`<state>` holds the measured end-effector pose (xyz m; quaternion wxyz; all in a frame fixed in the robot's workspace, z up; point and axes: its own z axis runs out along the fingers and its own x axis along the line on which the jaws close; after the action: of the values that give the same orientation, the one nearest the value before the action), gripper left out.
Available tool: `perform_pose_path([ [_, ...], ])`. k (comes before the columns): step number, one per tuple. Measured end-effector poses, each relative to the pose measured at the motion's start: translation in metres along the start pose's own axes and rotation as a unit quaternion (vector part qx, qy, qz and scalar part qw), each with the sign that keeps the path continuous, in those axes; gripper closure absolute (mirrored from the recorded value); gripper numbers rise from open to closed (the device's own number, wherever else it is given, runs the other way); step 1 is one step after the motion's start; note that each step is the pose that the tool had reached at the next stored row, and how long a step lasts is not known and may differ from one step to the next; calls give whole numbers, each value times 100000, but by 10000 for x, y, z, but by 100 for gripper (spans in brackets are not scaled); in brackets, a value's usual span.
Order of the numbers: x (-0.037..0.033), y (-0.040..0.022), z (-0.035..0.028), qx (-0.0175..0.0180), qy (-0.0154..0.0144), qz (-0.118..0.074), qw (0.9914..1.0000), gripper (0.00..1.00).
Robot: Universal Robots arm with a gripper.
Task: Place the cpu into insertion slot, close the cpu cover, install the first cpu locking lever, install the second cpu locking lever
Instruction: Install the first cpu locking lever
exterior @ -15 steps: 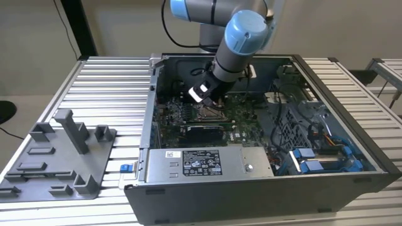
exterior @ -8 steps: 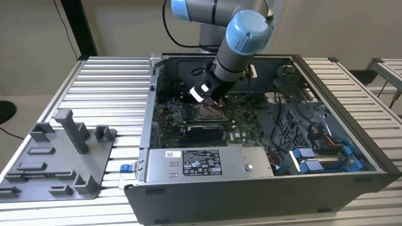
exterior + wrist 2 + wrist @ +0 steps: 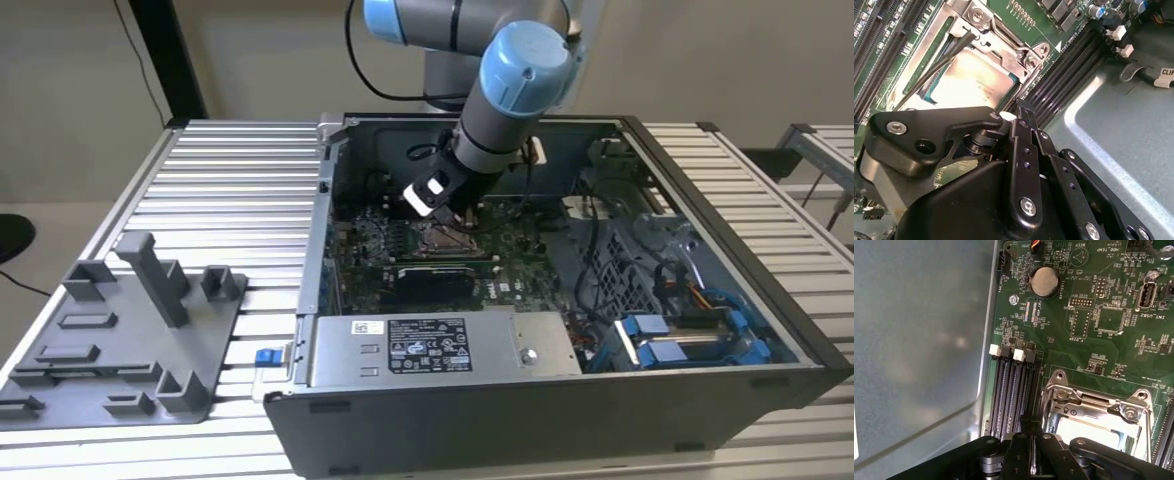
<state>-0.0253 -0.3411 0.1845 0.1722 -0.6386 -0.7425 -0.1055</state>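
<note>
The cpu lies in the insertion slot, silver top face up, on the green board. The cpu cover, a silvery frame, lies flat around it, and the chip shows through its window; in the first wrist view the cover frames the bright chip. A thin dark locking lever runs slantwise along one side of the socket, standing a little above it. My gripper hangs just above the socket's edge by the memory slots. Its black fingers are shut together with nothing between them. The arm reaches down into the case.
Black memory slots with white clips run beside the socket. A coin battery sits further along the board. The bare metal case floor lies beyond. A power supply, blue drive brackets and a grey fixture tray stand nearby.
</note>
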Motion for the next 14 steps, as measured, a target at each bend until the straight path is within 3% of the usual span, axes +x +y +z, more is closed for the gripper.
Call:
perform_pose_path([
  [2,18,-17,-17,-64,252,-53,100000,100],
  [10,92,-145,-98,-51,216,-44,100000,100],
  [14,130,-181,-137,-87,490,-79,99999,100],
])
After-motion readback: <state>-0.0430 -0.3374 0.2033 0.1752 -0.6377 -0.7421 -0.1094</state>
